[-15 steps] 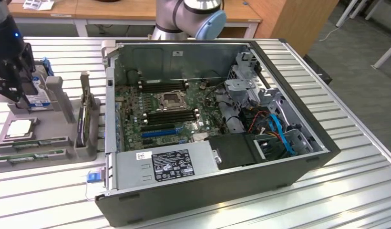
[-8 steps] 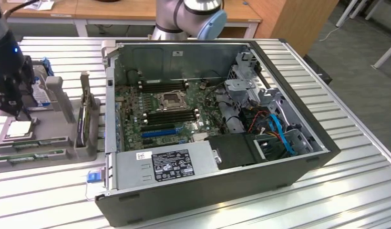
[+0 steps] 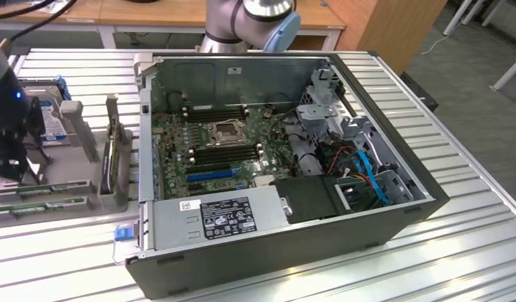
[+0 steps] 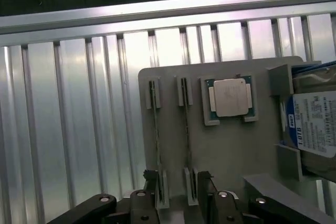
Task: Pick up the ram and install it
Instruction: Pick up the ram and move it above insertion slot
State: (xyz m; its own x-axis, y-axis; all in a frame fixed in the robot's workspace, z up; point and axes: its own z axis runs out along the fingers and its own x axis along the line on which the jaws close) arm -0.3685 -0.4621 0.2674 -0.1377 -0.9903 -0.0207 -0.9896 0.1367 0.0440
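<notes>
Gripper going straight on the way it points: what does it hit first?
Likely the ram standing on edge in the grey holder, lined up between the open gripper's fingers, though depth is unclear.

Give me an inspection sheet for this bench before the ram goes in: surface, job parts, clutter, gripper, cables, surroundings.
Surface: ribbed metal table, carrying everything.
Job's things: two ram sticks on edge in the grey fixture; open computer case, motherboard exposed.
Clutter: processor and hard drive on the fixture.
Grippers: gripper open over the ram sticks, holding nothing.
Cables: blue and red cables inside the case.
Surroundings: wooden desks behind the table.
</notes>
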